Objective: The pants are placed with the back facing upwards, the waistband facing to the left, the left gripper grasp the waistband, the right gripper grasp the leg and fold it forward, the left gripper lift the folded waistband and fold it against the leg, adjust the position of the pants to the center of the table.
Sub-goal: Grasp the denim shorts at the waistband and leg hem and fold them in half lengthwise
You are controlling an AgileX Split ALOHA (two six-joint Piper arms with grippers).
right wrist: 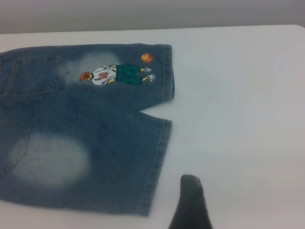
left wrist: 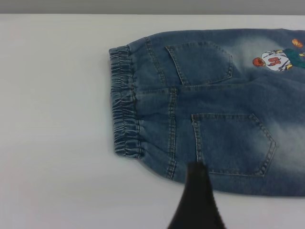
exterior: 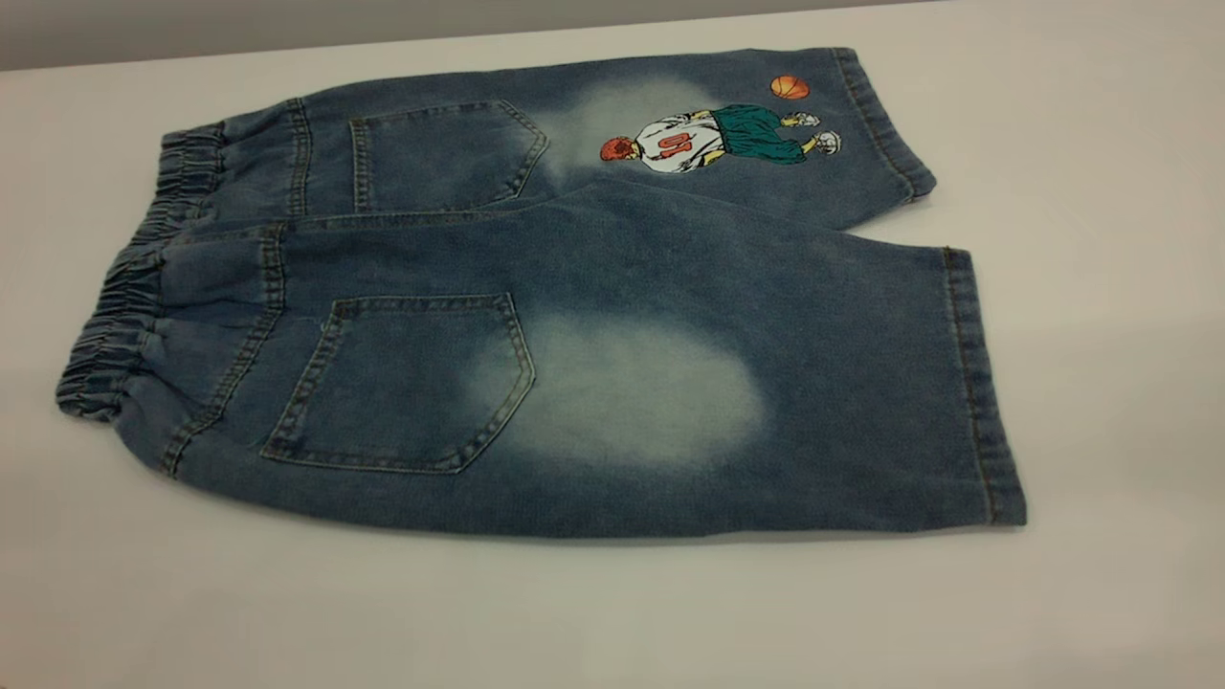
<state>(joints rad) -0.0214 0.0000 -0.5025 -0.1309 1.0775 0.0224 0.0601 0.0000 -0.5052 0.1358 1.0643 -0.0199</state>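
table: large plain white tabletop [exterior: 1101,287], bare all round the garment
pants: knee-length blue denim pants [exterior: 612,287] with pale faded patches, flat and unfolded, back side up, filling the middle of the exterior view
leg: plain denim leg [exterior: 813,421] with oval faded patch, nearest the exterior camera, toward 5 o'clock of the pants; stitched hem at 3 o'clock
near pocket: stitched back pocket [exterior: 402,383], just at 9 o'clock of the faded patch
waistband: gathered darker-blue elastic band [exterior: 134,306], at 9 o'clock end of pants, flat on table
far pocket: second stitched back pocket [exterior: 440,158], toward 11 o'clock
printed leg: far leg with basketball-player print [exterior: 713,139] and orange ball [exterior: 790,87], toward 1 o'clock, lying beside the plain leg
left gripper: black claw [left wrist: 198,200], one finger tip visible in left wrist view only, over the plain leg's near edge just past the waistband; contact unclear; jaws: cannot tell
right gripper: black claw [right wrist: 190,202], one finger tip visible in right wrist view only, over bare table beside plain leg's hem, apart from cloth; jaws: cannot tell
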